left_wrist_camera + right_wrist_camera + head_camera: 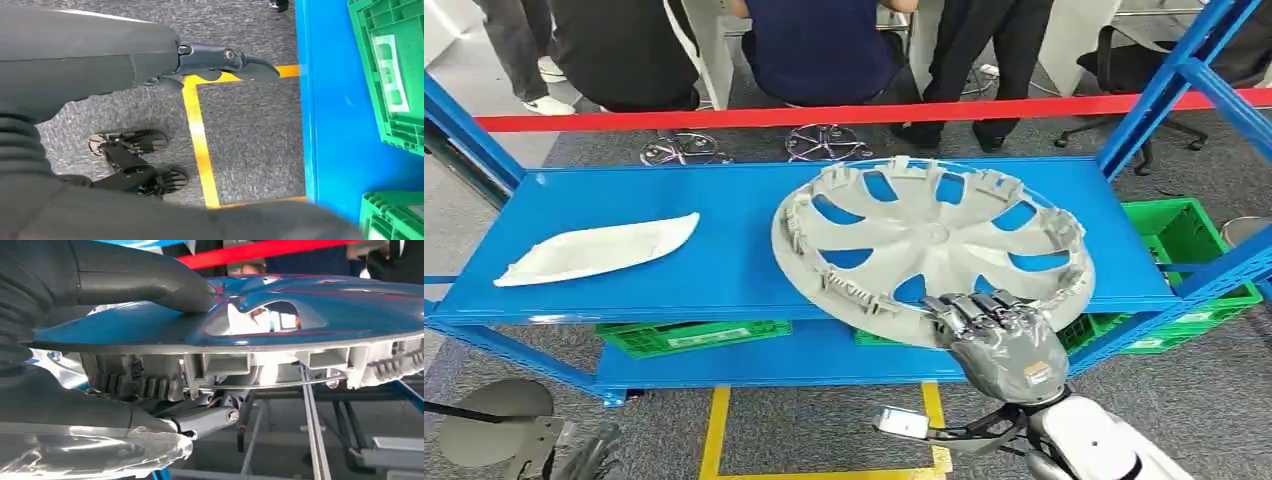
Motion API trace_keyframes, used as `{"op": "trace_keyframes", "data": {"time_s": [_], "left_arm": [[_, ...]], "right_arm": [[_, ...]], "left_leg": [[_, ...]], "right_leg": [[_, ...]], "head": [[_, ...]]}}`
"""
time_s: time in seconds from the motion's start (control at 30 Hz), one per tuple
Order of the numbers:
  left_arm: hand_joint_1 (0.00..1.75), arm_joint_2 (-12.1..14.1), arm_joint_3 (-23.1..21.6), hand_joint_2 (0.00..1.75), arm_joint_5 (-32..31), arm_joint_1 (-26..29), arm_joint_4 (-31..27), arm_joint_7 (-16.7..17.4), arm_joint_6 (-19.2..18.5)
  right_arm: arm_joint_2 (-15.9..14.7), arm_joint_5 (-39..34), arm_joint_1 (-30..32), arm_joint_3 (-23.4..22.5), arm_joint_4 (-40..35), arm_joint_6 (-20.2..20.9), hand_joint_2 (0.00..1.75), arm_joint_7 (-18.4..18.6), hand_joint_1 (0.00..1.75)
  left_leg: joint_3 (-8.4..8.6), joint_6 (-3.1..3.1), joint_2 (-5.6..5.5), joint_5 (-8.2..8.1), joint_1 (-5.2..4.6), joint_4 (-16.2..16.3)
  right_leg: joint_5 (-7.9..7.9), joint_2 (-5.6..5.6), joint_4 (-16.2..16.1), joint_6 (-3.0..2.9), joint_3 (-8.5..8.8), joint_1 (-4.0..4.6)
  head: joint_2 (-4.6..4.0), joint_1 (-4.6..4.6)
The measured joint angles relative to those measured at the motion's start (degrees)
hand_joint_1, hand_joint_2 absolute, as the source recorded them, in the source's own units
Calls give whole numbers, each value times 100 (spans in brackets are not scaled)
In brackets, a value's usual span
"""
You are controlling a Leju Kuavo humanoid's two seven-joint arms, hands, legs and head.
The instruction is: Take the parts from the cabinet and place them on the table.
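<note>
A large grey wheel cover (934, 245) is held inner side up above the blue upper shelf (724, 270), its near rim jutting over the shelf's front edge. My right hand (996, 335) grips that near rim. In the right wrist view the thumb (150, 280) presses one face of the wheel cover (300, 310) and the darker fingers (200, 420) hook the clipped side. A white curved part (599, 248) lies at the shelf's left. My left hand (225, 60) hangs over the carpet with nothing in it, its fingers apart.
Green crates (689, 335) sit on the lower shelf and another green crate (1189, 240) stands at the right. Blue uprights (1164, 90) frame the rack. A red bar (824, 113) runs behind it, with people standing beyond. Yellow floor tape (714, 430) marks the carpet.
</note>
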Motion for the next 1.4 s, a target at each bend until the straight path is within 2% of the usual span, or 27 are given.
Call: {"op": "trace_keyframes", "data": {"time_s": [0.47, 0.77, 0.9, 1.03, 1.2, 1.33, 1.4], "left_arm": [[0, 0, 2, 175, 0, -1, -2, -7, 0], [0, -2, -13, 175, -267, -111, 7, -90, 68], [0, -2, -68, 175, -321, -194, 39, -258, 59], [0, -2, -144, 175, -404, -325, 230, -405, 94], [0, -11, -184, 175, -481, -422, 432, -444, 127], [0, -17, -192, 175, -531, -485, 590, -448, 129], [0, -20, -201, 175, -538, -507, 638, -453, 129]], "right_arm": [[-44, 0, 22, -50, -153, -2, 175, -11, 175], [-44, 0, 31, -133, -304, -131, 175, -402, 175], [-44, 0, 90, -192, -348, -231, 175, -461, 175], [-83, -134, 183, -155, -407, -286, 175, -186, 175], [-223, -428, 343, -105, -492, -288, 175, -87, 175], [-328, -525, 469, -79, -542, -288, 175, -107, 175], [-363, -533, 506, -72, -557, -288, 175, -107, 175]], "left_leg": [[0, 0, 0, 0, 0, 0], [-1, 0, 0, 0, 0, 0], [-1, 0, -1, 0, 0, 0], [-2, 2, -1, -1, -7, 6], [-6, 8, -1, -4, -19, 8], [-22, 44, -1, -14, -46, 34], [-34, 79, -1, -11, -60, 41]], "right_leg": [[0, 0, -1, 0, -1, 0], [0, -2, -1, 0, -1, 0], [0, -3, -1, 0, 0, 0], [3, -2, -10, 4, 1, -8], [11, -1, -15, 15, 0, -23], [23, 1, -21, 44, -2, -45], [38, 3, -40, 78, -2, -60]], "head": [[0, 0], [0, 0], [0, 0], [0, 0], [0, -2], [0, 0], [0, 0]]}}
